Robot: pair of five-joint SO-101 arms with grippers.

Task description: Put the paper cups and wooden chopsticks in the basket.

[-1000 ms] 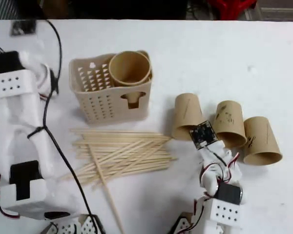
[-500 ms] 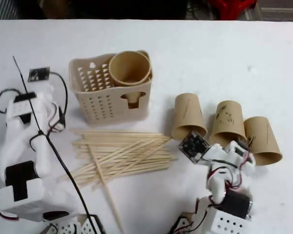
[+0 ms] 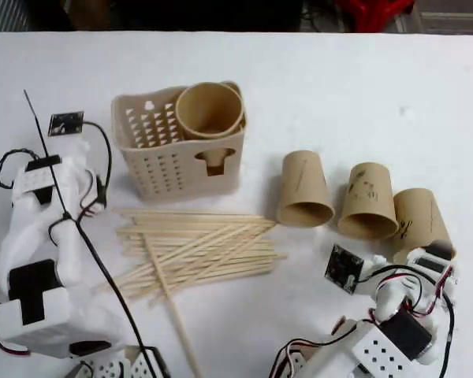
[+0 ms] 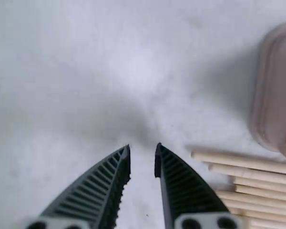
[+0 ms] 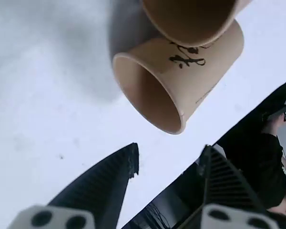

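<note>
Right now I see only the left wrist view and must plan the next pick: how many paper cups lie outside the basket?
Observer: Three, on their sides right of the chopsticks: left cup, middle cup, right cup.
Operator: Anything inside the basket?
Observer: One upright cup stands in the basket.
Operator: And the right gripper?
Observer: The right gripper is open and empty, with a lying cup mouth-first ahead of it.

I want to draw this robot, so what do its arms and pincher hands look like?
Both arms are chunky white plastic with black motor blocks. The left arm carries a long black cable; the right arm has looping red, white and black wires. The left gripper and right gripper have dark, pointed fingers with ridged inner edges.
</note>
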